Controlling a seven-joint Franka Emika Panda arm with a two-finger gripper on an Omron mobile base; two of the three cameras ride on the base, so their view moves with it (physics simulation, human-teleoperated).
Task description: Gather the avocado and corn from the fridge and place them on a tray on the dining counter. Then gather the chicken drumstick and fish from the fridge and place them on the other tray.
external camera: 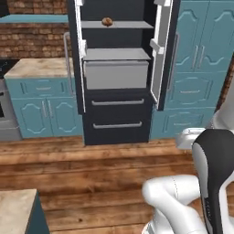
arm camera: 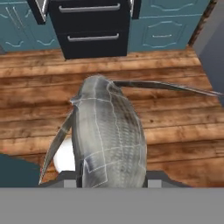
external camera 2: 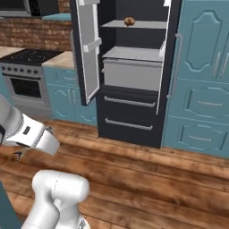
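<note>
The fish [arm camera: 109,135] is seen in the hand view directly between the end effector [arm camera: 109,181] fingers, its silvery-grey body rising lengthwise from the finger bases and blocking most of the near field; the end effector is clenched on the fish. Thin fins are spread to either side of the body, one long fin reaching toward the right edge. Beneath the held fish, wooden plank floor [arm camera: 175,144] is observed, so the fish is carried in the air above the floor. The fridge [external camera: 116,68] is noted ahead with both doors standing open and two closed drawers below. On an upper pale grey shelf inside, the chicken drumstick [external camera: 107,21] is seen lying, well apart from the end effector. A corner of beige stone tabletop [external camera: 16,210] is recorded at the lower left of the left base view.
</note>
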